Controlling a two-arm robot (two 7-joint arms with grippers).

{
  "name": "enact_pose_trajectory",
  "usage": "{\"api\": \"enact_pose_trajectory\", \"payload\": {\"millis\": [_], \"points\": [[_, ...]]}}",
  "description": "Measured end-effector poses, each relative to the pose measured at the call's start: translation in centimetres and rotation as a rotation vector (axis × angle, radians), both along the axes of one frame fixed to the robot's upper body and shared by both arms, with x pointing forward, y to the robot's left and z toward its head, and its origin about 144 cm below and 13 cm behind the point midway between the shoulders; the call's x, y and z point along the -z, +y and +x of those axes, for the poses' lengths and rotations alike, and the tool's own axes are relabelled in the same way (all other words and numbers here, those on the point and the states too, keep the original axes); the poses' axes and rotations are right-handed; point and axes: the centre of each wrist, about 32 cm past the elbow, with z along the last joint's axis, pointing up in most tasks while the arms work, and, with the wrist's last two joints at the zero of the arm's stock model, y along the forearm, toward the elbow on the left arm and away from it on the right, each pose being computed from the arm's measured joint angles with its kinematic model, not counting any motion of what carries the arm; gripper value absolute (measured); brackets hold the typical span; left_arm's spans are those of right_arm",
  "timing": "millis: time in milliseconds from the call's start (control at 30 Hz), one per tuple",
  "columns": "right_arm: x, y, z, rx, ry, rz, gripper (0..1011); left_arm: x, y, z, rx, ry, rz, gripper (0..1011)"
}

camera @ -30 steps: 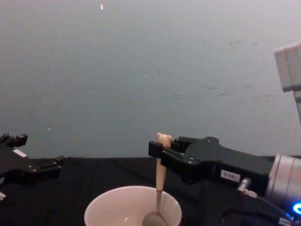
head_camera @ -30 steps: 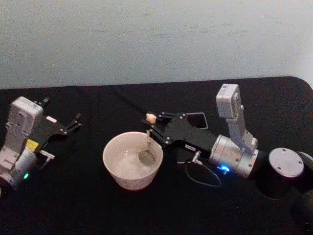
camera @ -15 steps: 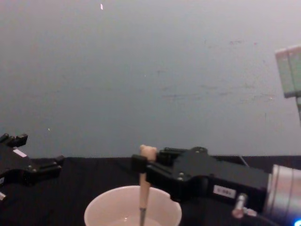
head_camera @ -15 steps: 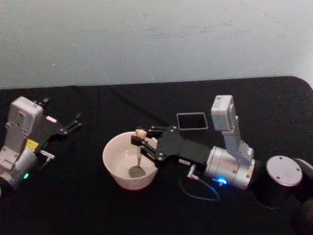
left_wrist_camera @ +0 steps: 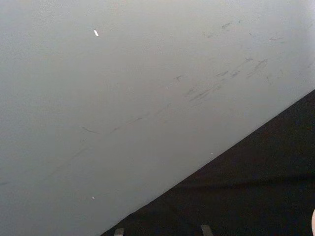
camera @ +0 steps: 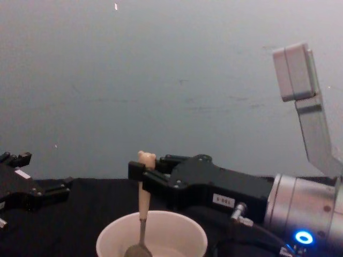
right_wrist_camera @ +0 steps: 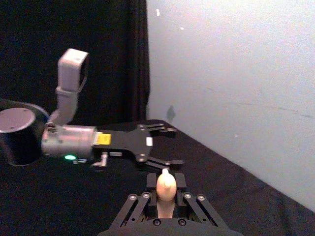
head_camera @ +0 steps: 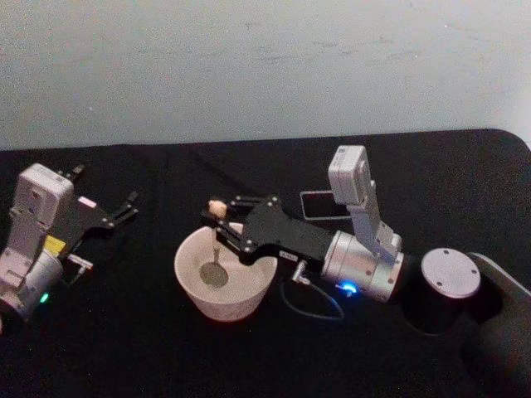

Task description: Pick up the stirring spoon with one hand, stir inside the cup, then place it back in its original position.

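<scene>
Head view: right gripper (head_camera: 217, 217) pinches the upright spoon (head_camera: 216, 251), bowl down in the cup (head_camera: 189, 249); holder (head_camera: 314, 206) stands behind, to its right. Left gripper (head_camera: 106, 186) sits spread, far left.

A table (head_camera: 158, 356) covered in black cloth runs back to a pale wall (head_camera: 249, 66). A round cream cup (head_camera: 224, 305) stands on the cloth near the middle, towards the front edge. A dark grey square holder (head_camera: 315, 206) stands on the cloth too, farther back and to the right of the cup, apart from it and partly hidden.
</scene>
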Motion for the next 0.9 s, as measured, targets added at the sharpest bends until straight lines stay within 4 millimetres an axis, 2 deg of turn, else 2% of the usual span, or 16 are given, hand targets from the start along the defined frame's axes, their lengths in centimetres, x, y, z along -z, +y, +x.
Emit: {"api": "enact_pose_trajectory", "payload": {"millis": [300,900], "points": [[-0.1,-0.9,0.8,0.056,-0.004,-0.001,212,0.0,0.0,0.0,0.0,0.0,0.0,1001],[-0.2,-1.8,0.7,0.067,-0.014,-0.001,212,0.0,0.0,0.0,0.0,0.0,0.0,1001]]}}
